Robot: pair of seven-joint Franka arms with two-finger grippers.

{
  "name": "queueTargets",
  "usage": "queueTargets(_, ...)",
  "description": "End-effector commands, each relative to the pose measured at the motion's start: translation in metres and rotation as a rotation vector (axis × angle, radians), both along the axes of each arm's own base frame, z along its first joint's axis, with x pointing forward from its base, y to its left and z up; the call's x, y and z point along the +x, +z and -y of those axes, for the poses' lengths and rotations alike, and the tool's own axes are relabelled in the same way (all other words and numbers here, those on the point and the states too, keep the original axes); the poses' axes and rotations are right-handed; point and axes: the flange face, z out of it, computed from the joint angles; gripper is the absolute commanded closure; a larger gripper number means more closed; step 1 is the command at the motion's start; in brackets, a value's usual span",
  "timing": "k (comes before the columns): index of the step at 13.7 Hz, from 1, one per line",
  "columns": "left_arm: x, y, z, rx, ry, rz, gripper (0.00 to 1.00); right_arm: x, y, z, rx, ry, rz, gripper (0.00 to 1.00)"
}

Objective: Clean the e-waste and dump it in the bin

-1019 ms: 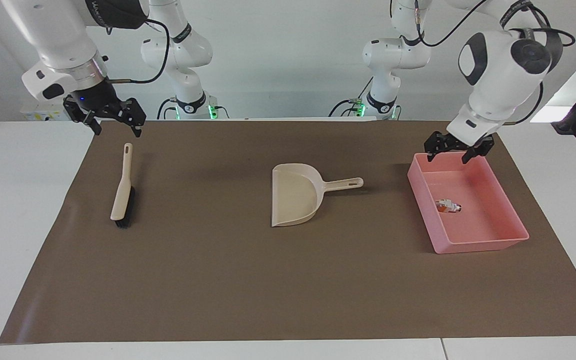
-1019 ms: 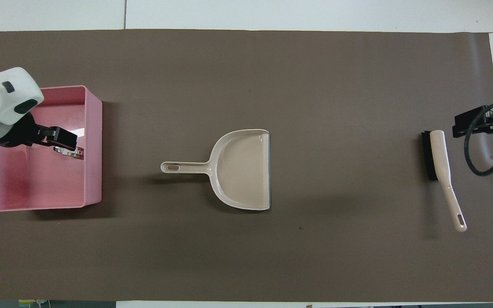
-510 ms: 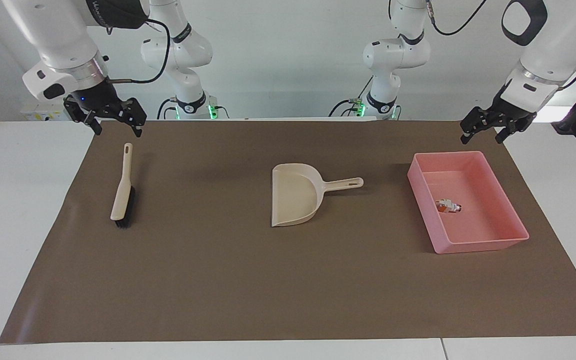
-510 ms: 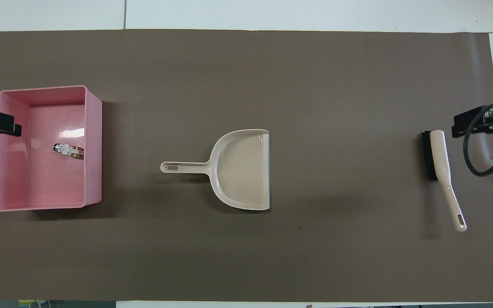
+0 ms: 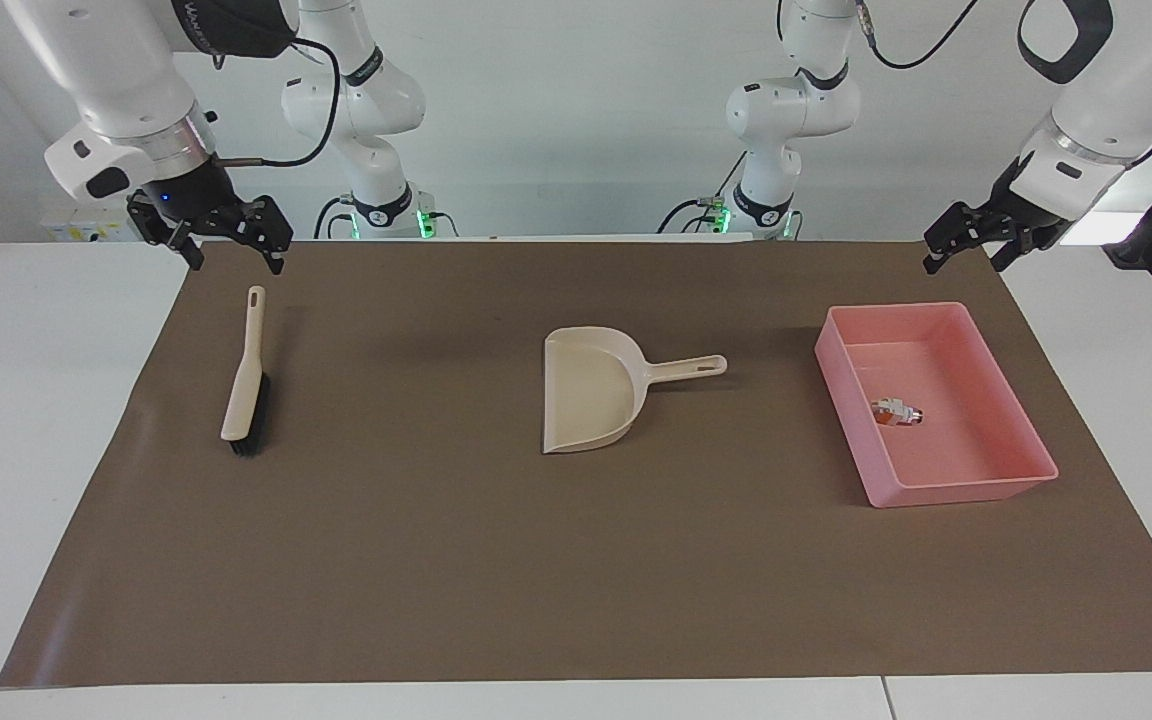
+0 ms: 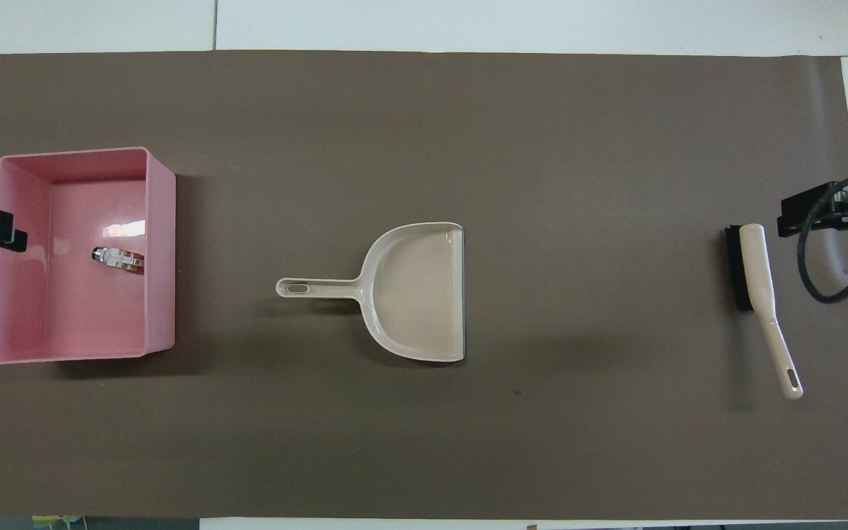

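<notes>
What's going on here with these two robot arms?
Nothing is being handled. A white e-waste part lies in the pink bin. The dustpan and brush lie on the mat. The left gripper and right gripper hang open and empty above the table's ends.

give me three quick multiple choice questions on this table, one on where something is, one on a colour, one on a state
1. Where does the white e-waste part lie?
A. in the dustpan
B. in the pink bin
C. on the mat

2. What colour is the dustpan?
A. beige
B. blue
C. red

3. What is the left gripper holding?
A. the brush
B. the dustpan
C. nothing

Answers:
1 B, the part rests on the bin's floor.
2 A, its scoop and handle are beige.
3 C, its fingers are open in the air over the mat's edge by the bin.
</notes>
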Motion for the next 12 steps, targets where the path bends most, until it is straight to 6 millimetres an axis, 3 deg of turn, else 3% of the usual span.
queueTargets(1, -0.004, -0.0018, -0.0015, -0.012, 0.008, 0.0, 0.0, -0.0017, 0.0003, 0.0008, 0.02, -0.009, 0.002, 0.0)
queueTargets(4, 0.0034, -0.0009, 0.0035, -0.008, -0.009, 0.04, 0.0, -0.0017, 0.0003, 0.0008, 0.02, -0.009, 0.002, 0.0)
queueTargets(12, 0.001, -0.0027, -0.0005, -0.007, 0.007, 0.034, 0.0, -0.0015, 0.0004, -0.0006, 0.019, -0.006, 0.003, 0.0)
